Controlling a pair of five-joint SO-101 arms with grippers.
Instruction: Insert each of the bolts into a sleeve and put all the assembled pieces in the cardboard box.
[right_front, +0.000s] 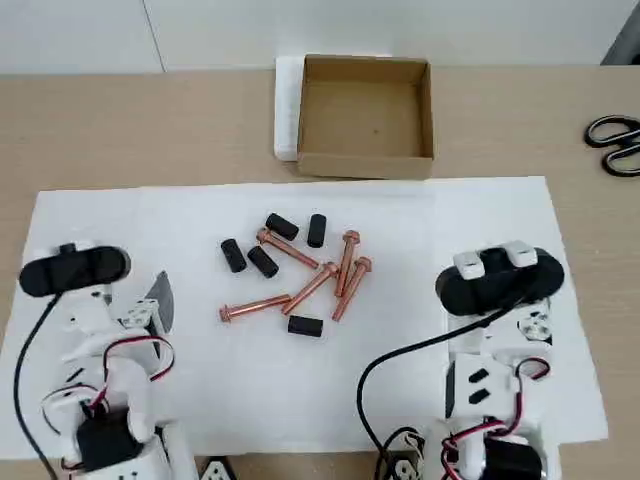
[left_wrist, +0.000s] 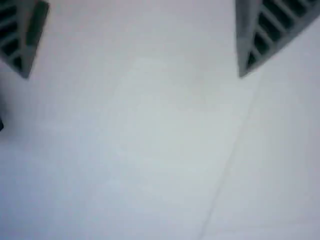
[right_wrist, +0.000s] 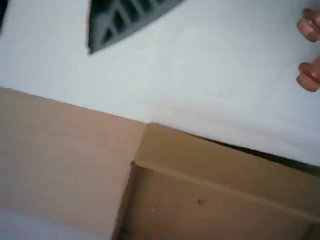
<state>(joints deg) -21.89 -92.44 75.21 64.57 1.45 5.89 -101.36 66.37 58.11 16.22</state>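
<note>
Five copper bolts (right_front: 290, 250) and five black sleeves (right_front: 262, 261) lay loose in a jumble in the middle of the white paper (right_front: 450, 220), none of them joined. Behind them, just off the paper, the cardboard box (right_front: 365, 165) sat on the tabletop (right_front: 130, 130). The left gripper (left_wrist: 132, 75) hung over bare paper to the left of the pile, spread wide (holding nothing). The right gripper (right_wrist: 50, 40) was on the opposite side; I couldn't tell whether it was wide or narrow. Scissors (right_front: 615, 143) lay far right.

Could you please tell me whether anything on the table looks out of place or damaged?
Nothing looks damaged or spilled. The bolts and sleeves lie loose on the white sheet, and the cardboard box stands upright. The only stray item is the scissors, off the sheet.
</note>
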